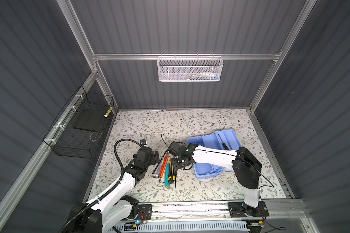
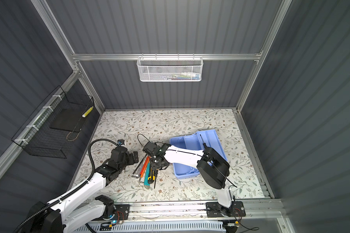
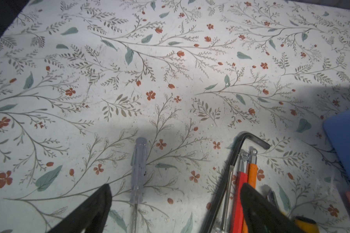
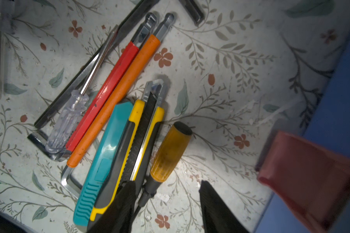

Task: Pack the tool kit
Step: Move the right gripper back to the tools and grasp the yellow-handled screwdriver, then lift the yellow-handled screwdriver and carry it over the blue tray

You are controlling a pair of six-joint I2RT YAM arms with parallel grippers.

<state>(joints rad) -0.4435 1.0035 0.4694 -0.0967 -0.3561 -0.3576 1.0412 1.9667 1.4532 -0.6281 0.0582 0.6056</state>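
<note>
Right gripper (image 4: 166,191) hangs low over the loose tools, its jaws partly apart and clamped on nothing. The dark neck of the amber-handled screwdriver (image 4: 170,149) lies between them, close against one finger. That finger overlaps the tail of the yellow-and-black utility knife (image 4: 141,131).

Left gripper (image 3: 175,187) is spread wide and empty, above a clear-handled screwdriver (image 3: 138,167). In both top views it sits at about 10 o'clock from the tool pile.

The tool kit box (image 1: 204,174) stands open on the floral table (image 1: 190,125), at about 3 o'clock from the pile. Its light-blue trays (image 1: 228,135) are folded out toward 3 o'clock, with one dark tool (image 1: 223,143) already in them.

The step in hand looks like picking up the amber screwdriver, and several things could spoil it:

- **Knife caught:** closing from this stance, the overlapping finger may pinch or drag the utility knife. That knife touches the teal knife (image 4: 107,145), so the whole row could shift.
- **Rolling:** the round handle may roll off toward 3 o'clock if only one finger nudges it first.
- **Weak hold:** gripped by the thin neck, the heavier handle could pivot downward and slip out on the way to the box.
- **Snagging:** the pink latch (image 4: 303,171) stands near the path and could catch the tool.
- **Arms meeting:** both arms crowd the same pile, so a reach by the left one risks contact.
</note>
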